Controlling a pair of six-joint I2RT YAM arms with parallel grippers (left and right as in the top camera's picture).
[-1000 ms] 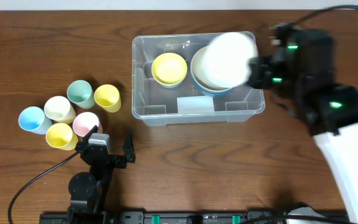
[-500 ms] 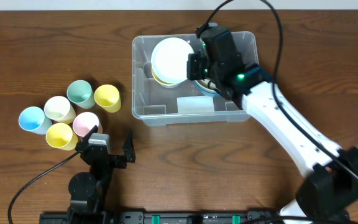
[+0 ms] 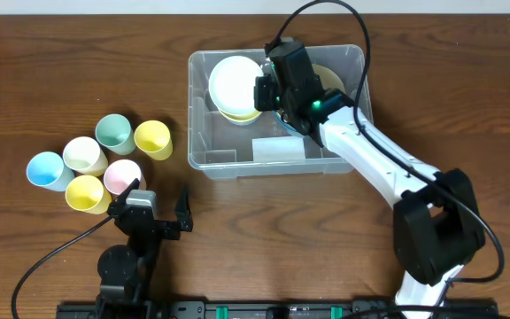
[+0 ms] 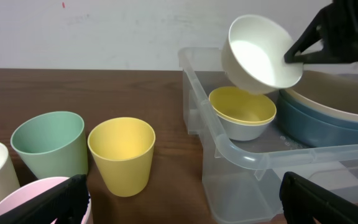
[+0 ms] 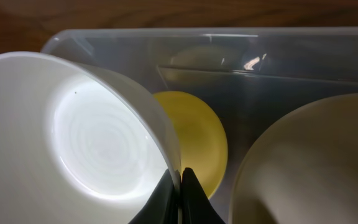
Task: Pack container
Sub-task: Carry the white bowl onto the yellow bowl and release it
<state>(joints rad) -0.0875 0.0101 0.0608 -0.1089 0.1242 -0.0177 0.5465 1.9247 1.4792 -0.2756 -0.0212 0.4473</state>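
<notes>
Right tool clamped on white bowl rim, tilted over yellow bowl in container; recommend levelling, lowering centred. Left tool apart.

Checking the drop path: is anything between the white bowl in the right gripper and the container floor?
Yes: a yellow bowl sits in the container right under the white bowl that the right gripper holds, not touching it. A pale bowl is visible under the yellow one.
</notes>
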